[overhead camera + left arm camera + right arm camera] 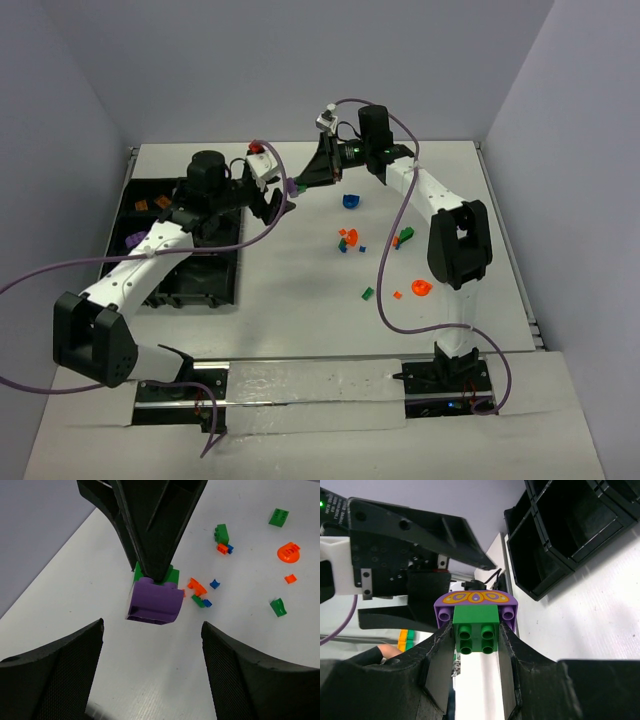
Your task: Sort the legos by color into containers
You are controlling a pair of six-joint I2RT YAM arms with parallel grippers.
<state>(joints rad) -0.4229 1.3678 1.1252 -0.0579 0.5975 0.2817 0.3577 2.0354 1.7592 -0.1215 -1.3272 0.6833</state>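
My right gripper (pixel 476 645) is shut on a green brick (pixel 475 627) that is stuck to a purple rounded piece (pixel 476 600). It holds them above the table at the back centre (pixel 300 180). My left gripper (pixel 152 670) is open and empty, facing that pair, with the purple piece (pixel 155 602) just beyond its fingertips. Loose legos lie to the right: a blue one (pixel 350 201), an orange and blue cluster (pixel 347 238), green ones (pixel 405 236) (pixel 367 294) and a round orange one (pixel 420 288). The black divided tray (pixel 200 280) sits at the left.
The tray holds orange pieces (pixel 150 203) and a purple piece (pixel 133 239) in separate compartments. Its empty compartments show in the right wrist view (pixel 560 530). Purple cables hang from both arms. Walls close in the table at the back and sides.
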